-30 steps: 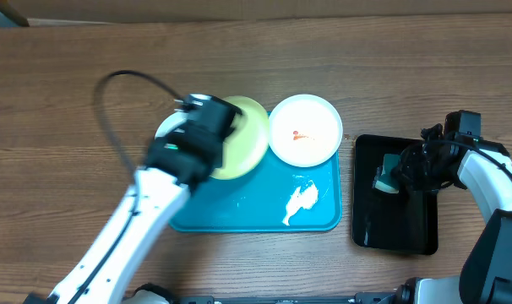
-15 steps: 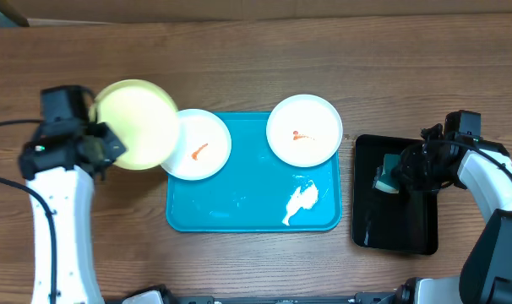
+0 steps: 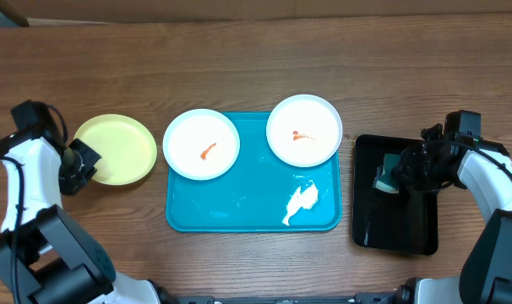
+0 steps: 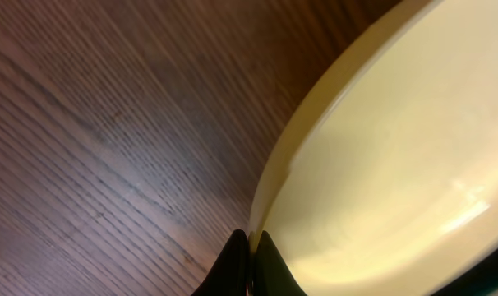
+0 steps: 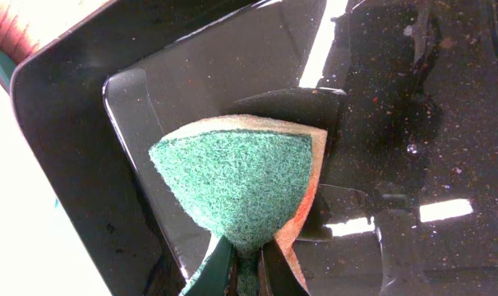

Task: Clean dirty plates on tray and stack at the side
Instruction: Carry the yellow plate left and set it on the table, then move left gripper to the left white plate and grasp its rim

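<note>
From overhead, we see the turquoise tray (image 3: 239,215) at centre frame, its long axis running left to right. Two white plates sit on its upper half. The left plate (image 3: 201,144) overhangs the tray's upper left corner, and its orange streak slants from lower left to upper right. The right plate (image 3: 304,129) overhangs the top edge and carries a short, nearly level smear. A white blotch (image 3: 302,201) lies on the tray's lower right.

The yellow-green plate (image 3: 114,149) is held above the table (image 3: 256,59), just left of the tray. The left gripper (image 3: 82,162) is at the plate's left edge. Only the left wrist view shows the grip: the two fingertips (image 4: 235,251) are pinched together on the plate's rim.

At right frame stands a black tray (image 3: 395,228), long axis top to bottom, with the right gripper (image 3: 405,169) over its upper part. The right wrist view shows what we can barely make out from above: the jaws are clenched on a green sponge (image 5: 237,185), which is folded and fans upward.
</note>
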{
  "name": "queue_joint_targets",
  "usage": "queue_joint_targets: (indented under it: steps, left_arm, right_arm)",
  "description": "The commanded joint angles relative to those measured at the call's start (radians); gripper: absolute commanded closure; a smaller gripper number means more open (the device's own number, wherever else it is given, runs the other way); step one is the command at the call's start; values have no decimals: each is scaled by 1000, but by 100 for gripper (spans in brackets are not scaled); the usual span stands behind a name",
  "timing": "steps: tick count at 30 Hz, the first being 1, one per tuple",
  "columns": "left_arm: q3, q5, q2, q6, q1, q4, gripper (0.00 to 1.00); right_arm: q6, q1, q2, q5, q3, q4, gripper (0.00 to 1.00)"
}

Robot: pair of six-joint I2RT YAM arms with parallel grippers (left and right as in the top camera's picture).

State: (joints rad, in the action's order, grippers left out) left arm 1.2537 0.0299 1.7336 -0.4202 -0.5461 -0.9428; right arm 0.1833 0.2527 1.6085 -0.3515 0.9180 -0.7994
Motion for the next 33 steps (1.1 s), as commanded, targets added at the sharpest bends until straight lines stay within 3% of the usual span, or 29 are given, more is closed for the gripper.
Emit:
queue_joint_targets:
  steps: [1,10,11,15,16,22,25,29,33]
  left_arm:
    - [20,-14,35,-14,-24,0,96]
    - [20,62,55,-6,-38,-70,95]
    - [20,69,55,-6,-38,-73,89]
    - [20,77,55,-6,-38,-74,43]
    - [20,77,55,-6,-38,-74,36]
    - [58,-80,48,19,-34,-77,39]
    - [103,-284,48,103,-13,-70,46]
    - [141,-483,48,254,72,-39,43]
    - [140,-460,51,345,201,1,37]
  right_arm:
    - [-6,-6,2,3,19,6,96]
    - [-6,-6,2,3,19,8,96]
    - [-6,-6,2,3,19,8,96]
    - [-6,-6,2,3,19,8,96]
    - [-6,-6,2,3,19,7,96]
    - [-6,-6,2,3,19,7,96]
    - [-6,-6,2,3,19,7,95]
    - [-6,-6,2,3,19,7,95]
    - [-6,-6,2,3,19,3,95]
